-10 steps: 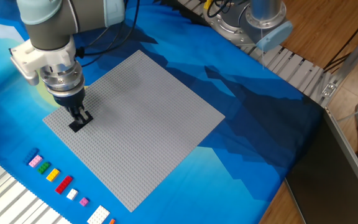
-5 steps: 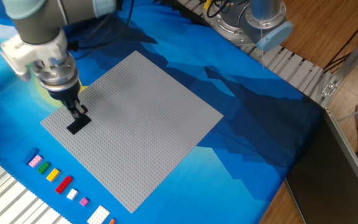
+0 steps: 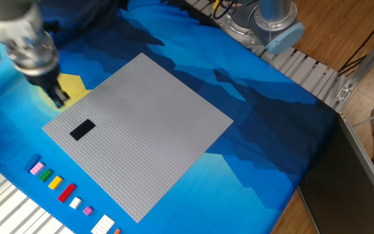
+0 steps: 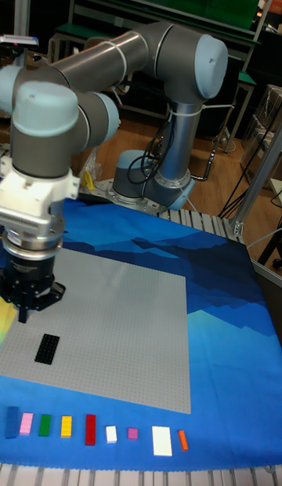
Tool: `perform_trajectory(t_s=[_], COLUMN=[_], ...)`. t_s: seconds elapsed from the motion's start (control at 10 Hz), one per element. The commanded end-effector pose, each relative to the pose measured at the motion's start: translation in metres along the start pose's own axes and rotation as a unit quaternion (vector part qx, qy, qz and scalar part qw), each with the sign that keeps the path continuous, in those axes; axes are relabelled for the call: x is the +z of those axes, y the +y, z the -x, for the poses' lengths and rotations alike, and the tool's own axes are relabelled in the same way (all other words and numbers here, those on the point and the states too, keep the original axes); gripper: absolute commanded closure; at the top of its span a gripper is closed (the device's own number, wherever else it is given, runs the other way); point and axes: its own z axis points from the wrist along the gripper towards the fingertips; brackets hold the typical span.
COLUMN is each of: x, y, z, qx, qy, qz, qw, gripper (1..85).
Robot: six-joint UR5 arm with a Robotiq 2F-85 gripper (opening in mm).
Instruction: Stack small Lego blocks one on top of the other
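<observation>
Gripper (image 3: 58, 99): raised over the baseplate's left corner, at 11 o'clock from the black block; fingers close together, nothing held.
Black block (image 3: 82, 130): flat on the grey baseplate (image 3: 154, 123), near its left corner, apart from the gripper.
Loose-block row (image 4: 86, 429): on the blue cloth (image 3: 265, 130) between 7 and 8 o'clock from the baseplate; blue, pink, green, yellow, red, white, purple, white, orange.

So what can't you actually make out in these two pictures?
- Gripper, fixed view: motion blur hides whether its jaws are open.
- Gripper, tall fixed view: fingers too dark to separate.
- Orange block, fixed view: cut by the bottom edge.
- Studs on the black block, fixed view: too small to count.
</observation>
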Motion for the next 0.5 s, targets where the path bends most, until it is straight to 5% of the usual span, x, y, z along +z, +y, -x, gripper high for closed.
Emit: perform_trajectory(t_s=[0.0, 0.2, 0.4], x=[-0.031, -0.035, -0.031], y=[-0.039, -0.068, -0.075], z=[0.026, 0.029, 0.031], qx=[-0.004, -0.01, 0.006], qy=[-0.026, -0.022, -0.022], qz=[-0.01, -0.025, 0.012], qw=[0.9996, 0.9994, 0.9997], gripper=[84.7, 84.7, 84.7])
